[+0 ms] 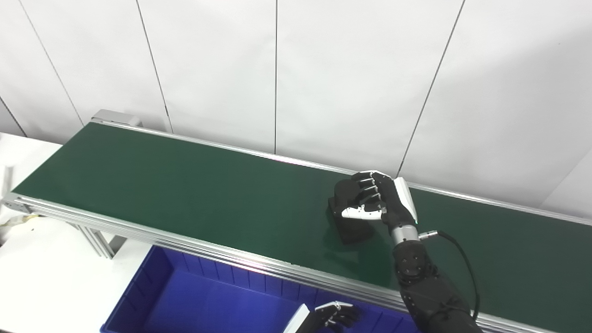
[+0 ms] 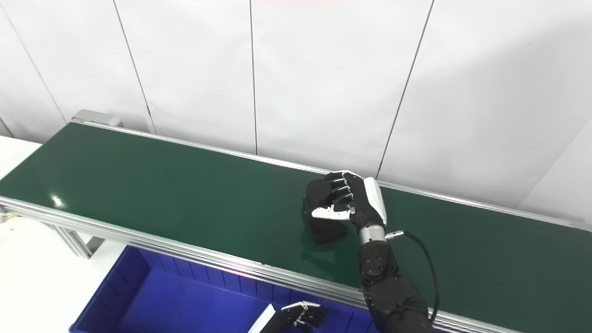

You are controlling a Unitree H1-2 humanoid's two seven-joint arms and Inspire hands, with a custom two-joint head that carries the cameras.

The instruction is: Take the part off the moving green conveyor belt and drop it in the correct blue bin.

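Green conveyor belt (image 1: 185, 185) runs diagonally from upper left to lower right w/ silver rails on both edges, white panel wall (image 1: 323, 69) behind it. Blue bin (image 1: 152, 286) sits under the near rail, bottom left-center of frame. Right hand (image 1: 381, 199) is over the belt center-right, fingers and thumb curled around the black part (image 1: 351, 229), which looks like it's touching the belt. Left hand (image 1: 330, 317) at bottom edge over the bin, fingers curled in, holding nothing afaict.
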